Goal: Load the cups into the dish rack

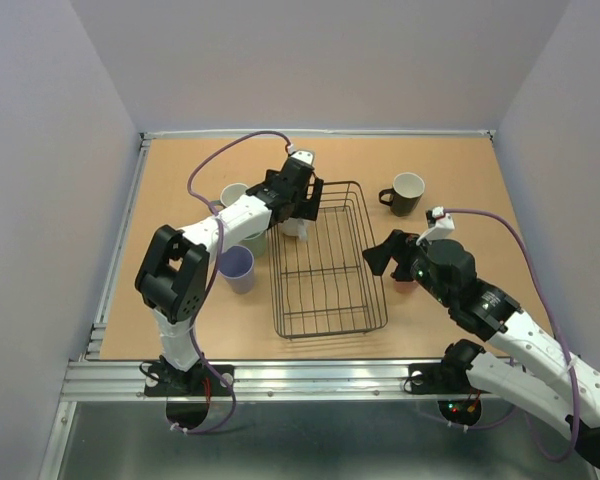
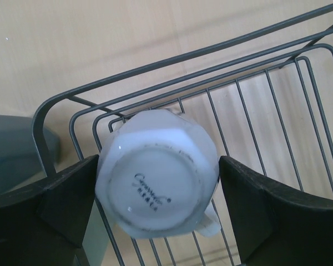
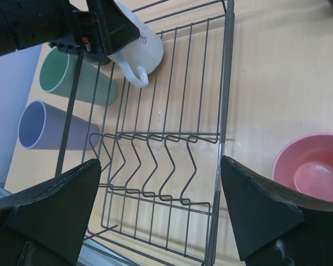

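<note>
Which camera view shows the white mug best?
The left wrist view: the white mug fills the middle, its base facing the camera, between the jaws. The right wrist view shows its side and handle; the top view mostly hides it.

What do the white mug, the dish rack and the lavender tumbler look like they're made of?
The white mug looks like glazed ceramic: glossy, with a printed stamp on its base. The dish rack seems thin metal wire with a dark, dull coating. The lavender tumbler is probably plastic, from its matte, even colour, though I can't be sure.
</note>
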You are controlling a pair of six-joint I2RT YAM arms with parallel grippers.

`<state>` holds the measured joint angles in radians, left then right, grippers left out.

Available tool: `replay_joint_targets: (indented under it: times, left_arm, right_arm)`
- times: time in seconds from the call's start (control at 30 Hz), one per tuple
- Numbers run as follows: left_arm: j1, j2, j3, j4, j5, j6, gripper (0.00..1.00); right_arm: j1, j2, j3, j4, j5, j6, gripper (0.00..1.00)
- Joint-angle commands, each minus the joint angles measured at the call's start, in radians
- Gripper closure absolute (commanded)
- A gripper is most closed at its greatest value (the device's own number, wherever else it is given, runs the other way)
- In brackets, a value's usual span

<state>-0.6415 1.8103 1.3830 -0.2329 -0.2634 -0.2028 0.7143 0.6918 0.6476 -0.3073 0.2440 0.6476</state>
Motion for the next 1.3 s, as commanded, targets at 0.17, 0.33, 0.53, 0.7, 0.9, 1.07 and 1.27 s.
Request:
replay_joint_targets:
  times: [0.17,0.33,0.53,0.7,0.9,1.07,1.27]
  left_arm:
    - [-0.001,-0.126,0.07,0.029,-0.017,0.002,0.01]
    - [-0.003,-0.204,0.083,-0.005,-0.02,-0.004,0.01]
    - [-0.001,-0.402,-0.001,-0.049,-0.125,-0.055,0.01]
    - [-0.003,-0.587,-0.232,-0.033,-0.142,-0.101,0.11]
    - [0.0,-0.713,-0.444,0.032,-0.057,-0.115,0.29]
    - [-0.001,-0.683,-0.449,0.034,-0.055,-0.11,0.35]
    - [-0.001,-0.609,-0.434,0.04,-0.068,-0.112,0.36]
  right_arm:
    - [0.001,-0.018,-0.022,-0.004,0.028,0.006,0.07]
    - [0.001,-0.015,-0.019,-0.009,0.028,0.014,0.07]
    - [0.001,-0.014,-0.019,-0.013,0.015,0.017,0.07]
    - [0.001,-0.012,-0.028,-0.012,0.014,0.018,0.07]
    - [0.001,-0.024,-0.066,-0.013,0.006,0.023,0.07]
    - [0.001,-0.055,-0.089,-0.026,-0.006,0.029,0.07]
    - [0.001,-0.104,-0.105,-0.062,0.015,0.023,0.07]
